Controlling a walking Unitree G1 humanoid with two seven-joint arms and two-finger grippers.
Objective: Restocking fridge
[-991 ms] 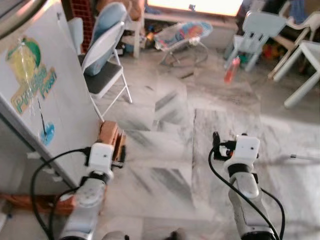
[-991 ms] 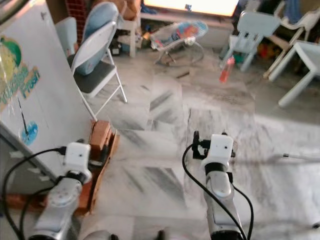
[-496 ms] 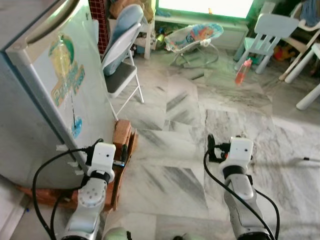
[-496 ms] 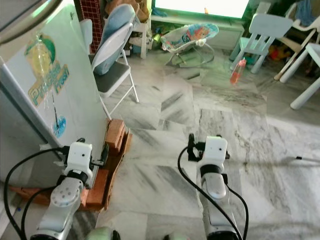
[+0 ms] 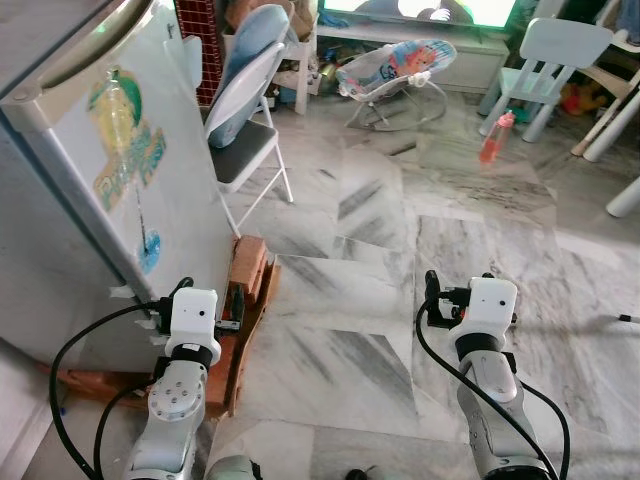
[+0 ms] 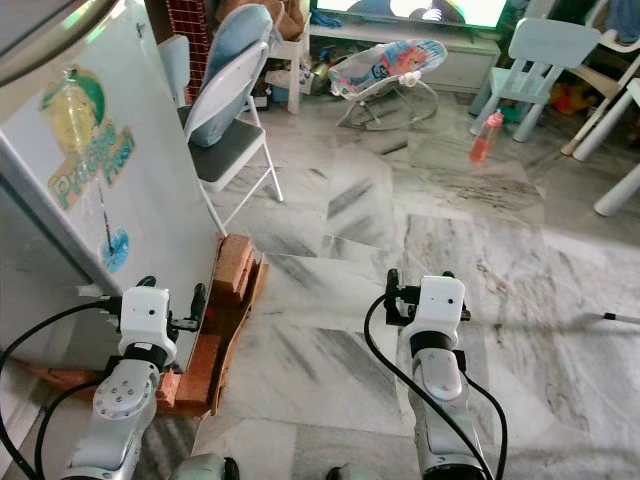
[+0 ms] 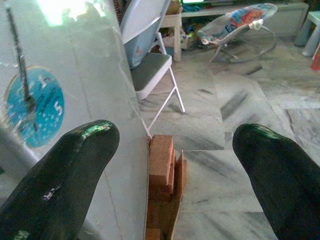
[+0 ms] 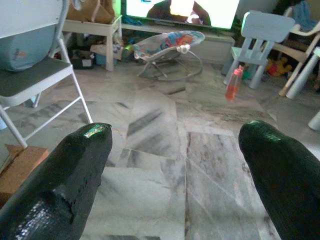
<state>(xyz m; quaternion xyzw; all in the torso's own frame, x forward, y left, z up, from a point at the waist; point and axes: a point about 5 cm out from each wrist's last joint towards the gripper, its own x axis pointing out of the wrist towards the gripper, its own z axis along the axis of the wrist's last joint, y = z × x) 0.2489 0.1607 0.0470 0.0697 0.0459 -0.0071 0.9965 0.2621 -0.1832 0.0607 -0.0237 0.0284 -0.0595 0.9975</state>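
Note:
A white fridge (image 5: 85,200) with a green and yellow sticker stands on my left, its front corner propped on reddish bricks (image 5: 246,272). A pink bottle (image 5: 491,146) stands on the marble floor far ahead to the right. My left gripper (image 7: 172,145) is held low beside the fridge's lower corner, open, with nothing between its fingers (image 7: 75,165). My right gripper (image 8: 175,145) hovers over bare floor a little higher, open and holding nothing. Both point forward into the room.
A grey folding chair (image 5: 240,130) stands just past the fridge. Farther back are a baby bouncer (image 5: 392,66), a low white table (image 8: 92,25), a small pale blue chair (image 5: 550,50) and white furniture legs (image 5: 625,195) at right. Marble floor (image 5: 350,300) stretches ahead.
The whole picture has shifted as my head moved, bringing more of the fridge into view. Both arms have moved a little, grippers still open.

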